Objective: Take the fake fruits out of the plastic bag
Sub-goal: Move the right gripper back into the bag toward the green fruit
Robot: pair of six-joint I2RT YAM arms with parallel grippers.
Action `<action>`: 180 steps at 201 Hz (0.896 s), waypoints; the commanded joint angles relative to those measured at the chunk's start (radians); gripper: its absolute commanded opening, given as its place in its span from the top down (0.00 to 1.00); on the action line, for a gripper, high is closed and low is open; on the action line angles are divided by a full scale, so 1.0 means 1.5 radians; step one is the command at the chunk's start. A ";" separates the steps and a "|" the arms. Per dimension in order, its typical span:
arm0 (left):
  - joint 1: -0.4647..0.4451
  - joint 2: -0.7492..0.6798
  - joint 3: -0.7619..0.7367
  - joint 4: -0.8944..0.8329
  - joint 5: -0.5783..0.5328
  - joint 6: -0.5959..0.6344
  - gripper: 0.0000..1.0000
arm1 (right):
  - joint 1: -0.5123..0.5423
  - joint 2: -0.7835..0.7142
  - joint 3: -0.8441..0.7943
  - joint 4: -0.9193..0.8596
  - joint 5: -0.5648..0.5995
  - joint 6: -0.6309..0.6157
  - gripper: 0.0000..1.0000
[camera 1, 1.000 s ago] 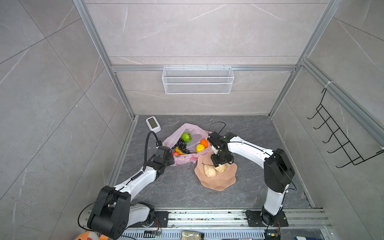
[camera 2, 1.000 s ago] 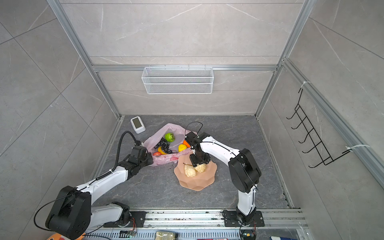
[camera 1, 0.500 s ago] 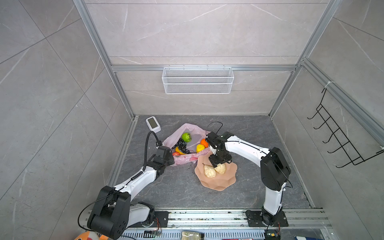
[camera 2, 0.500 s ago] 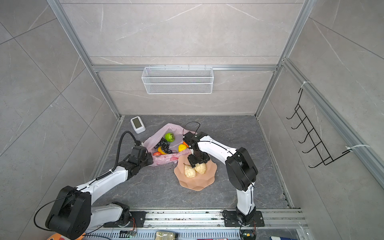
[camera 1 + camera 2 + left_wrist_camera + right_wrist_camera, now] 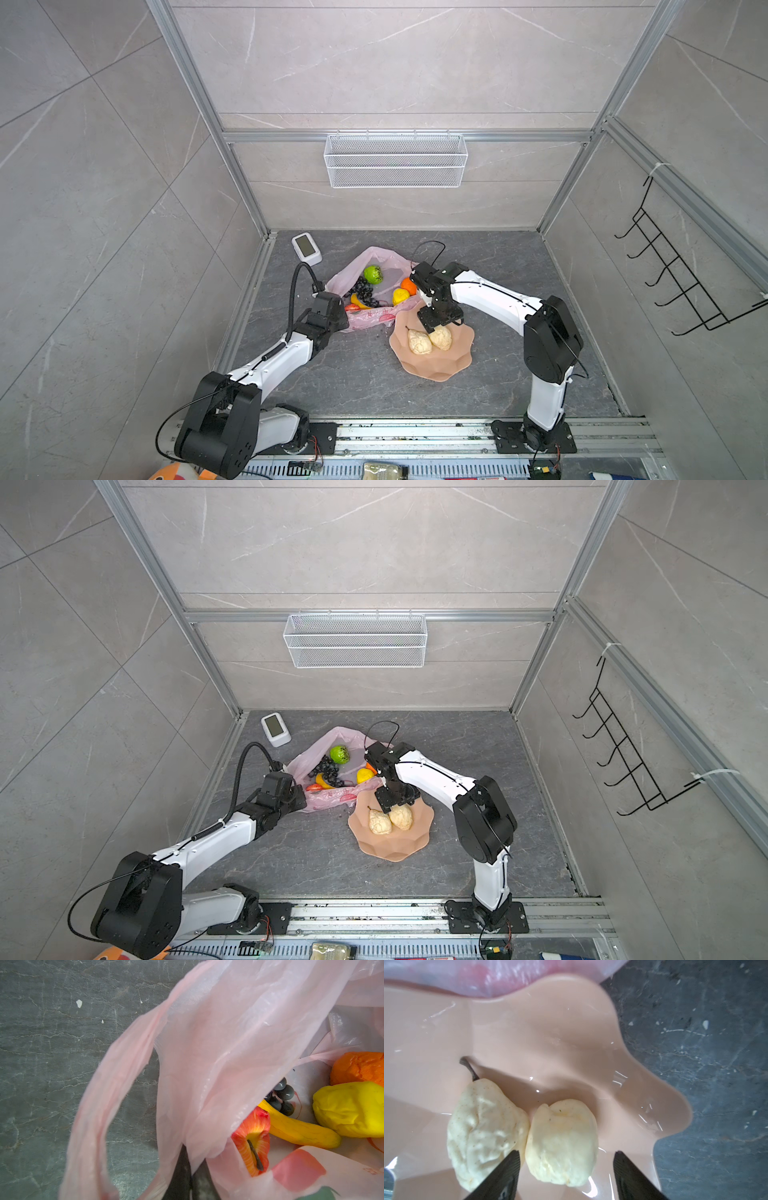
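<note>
Pink crinkly plastic bag [image 5: 228,1043] pinched by left pincer [image 5: 192,1159]; right pincer [image 5: 566,1154] spread over lumpy beige fruit [image 5: 562,1126].

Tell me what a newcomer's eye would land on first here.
Bright fruits, green, orange, yellow and purple, sit in the open pink plastic bag at centre. Beside it, two beige fruits lie touching on the peach plate under the open right gripper. The left gripper pinches the bag's edge.

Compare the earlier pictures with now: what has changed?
Only the right arm shifted, elbow swinging slightly toward the plastic bag; the right tool stays open over the rounder beige fruit on the peach plate. The left tool stays shut on the bag; nothing else moved.
</note>
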 commanded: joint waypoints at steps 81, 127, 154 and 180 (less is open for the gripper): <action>0.028 -0.039 -0.017 -0.030 -0.084 -0.027 1.00 | 0.090 -0.011 0.083 0.359 -0.004 0.216 0.33; 0.028 -0.027 -0.012 -0.016 -0.044 -0.019 1.00 | 0.104 0.122 0.186 0.409 0.036 0.310 0.38; 0.026 -0.016 -0.010 -0.002 -0.012 -0.010 1.00 | 0.104 0.179 0.230 0.415 0.083 0.335 0.38; 0.025 -0.010 -0.006 0.001 0.006 -0.005 1.00 | 0.103 0.243 0.318 0.365 0.130 0.342 0.32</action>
